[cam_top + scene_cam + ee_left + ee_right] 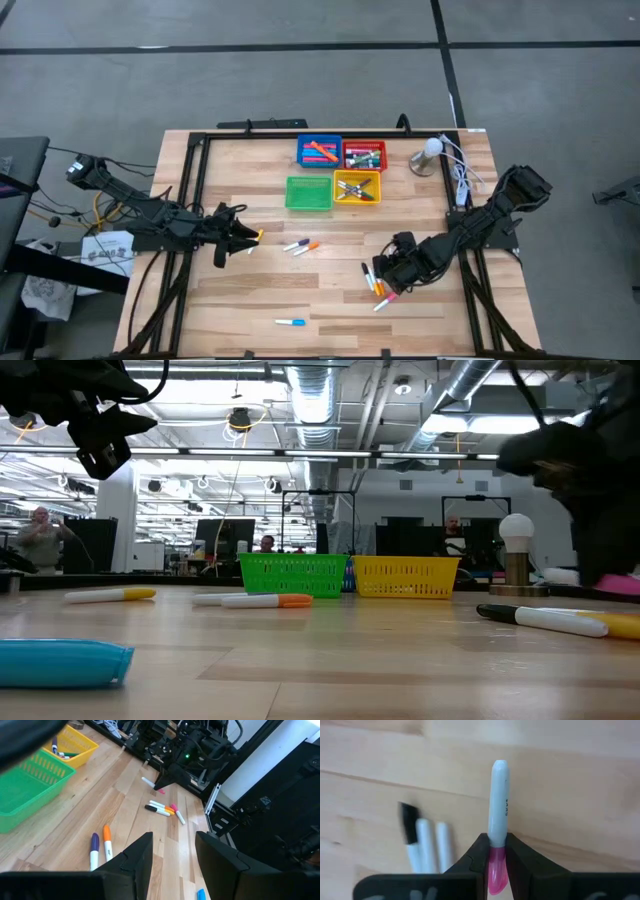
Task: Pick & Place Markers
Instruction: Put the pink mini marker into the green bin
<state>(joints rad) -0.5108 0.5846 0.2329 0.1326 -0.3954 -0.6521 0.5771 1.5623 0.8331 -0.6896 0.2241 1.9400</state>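
Markers lie loose on the wooden table: a purple and an orange one (300, 245) in the middle, a blue one (290, 322) near the front edge, a yellow-capped one (257, 236), and a cluster (380, 288) at the right. My right gripper (385, 272) stands over that cluster, shut on a white marker with a pink cap (498, 795). My left gripper (243, 235) is open and empty (175, 855), raised above the table beside the yellow-capped marker. More markers lie in the blue (300, 152), red (346, 155) and yellow (338, 187) trays. My right gripper pinches the marker's pink cap end (496, 856) between its two fingers. The fingers point down across the marker, and its white body sticks out sideways from the fingertips. In the left wrist view the marker (147, 782) points toward the table's back, roughly level, just over the wood.
The green tray (308, 207) stands next to the yellow one, behind the table's middle. A white ball lamp (430, 150) and white cables (460, 178) are at the far right. Black frame rails (195, 180) run along the table's sides. Bare wood lies between the arms.
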